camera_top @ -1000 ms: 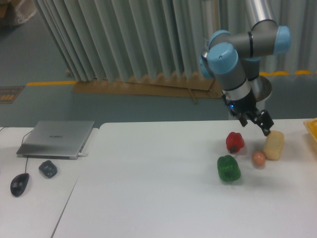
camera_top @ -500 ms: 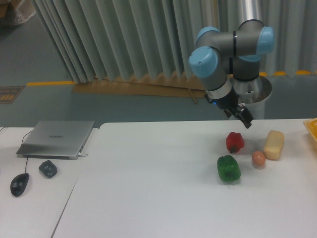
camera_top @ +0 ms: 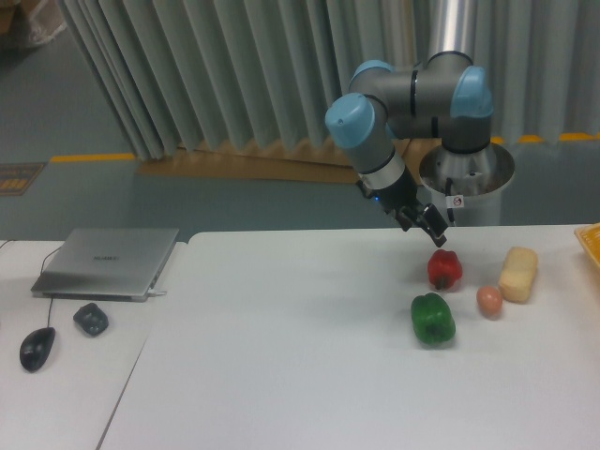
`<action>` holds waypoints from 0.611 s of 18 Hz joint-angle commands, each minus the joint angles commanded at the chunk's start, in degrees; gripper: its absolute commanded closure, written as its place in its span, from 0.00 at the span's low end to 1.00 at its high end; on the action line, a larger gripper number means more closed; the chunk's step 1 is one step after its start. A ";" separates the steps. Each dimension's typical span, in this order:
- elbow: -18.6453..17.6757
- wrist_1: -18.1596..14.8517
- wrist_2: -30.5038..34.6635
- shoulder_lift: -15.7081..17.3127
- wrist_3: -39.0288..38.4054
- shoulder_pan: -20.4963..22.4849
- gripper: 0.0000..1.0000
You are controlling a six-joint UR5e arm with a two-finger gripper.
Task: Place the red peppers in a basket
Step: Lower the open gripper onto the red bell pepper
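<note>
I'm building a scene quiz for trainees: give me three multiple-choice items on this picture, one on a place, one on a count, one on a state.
1. Where is the red pepper?
A. Beside the laptop
B. Just behind the green pepper
C. Inside the basket

2. How many bell peppers lie on the table?
A. One
B. Two
C. Four

3. What is the gripper holding?
A. Nothing
B. The red pepper
C. The mouse

Answers: B, it sits right behind the green one; B, one red, one green; A, it hangs above the red pepper, which rests on the table.

Arm bent low, tool [camera_top: 437, 235] angled down-right, empty.
</note>
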 joint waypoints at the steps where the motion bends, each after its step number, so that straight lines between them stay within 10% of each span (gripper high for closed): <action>1: -0.44 0.00 0.09 -0.17 -0.44 0.00 0.00; 11: 0.69 0.00 2.02 -5.54 -5.45 -0.70 0.00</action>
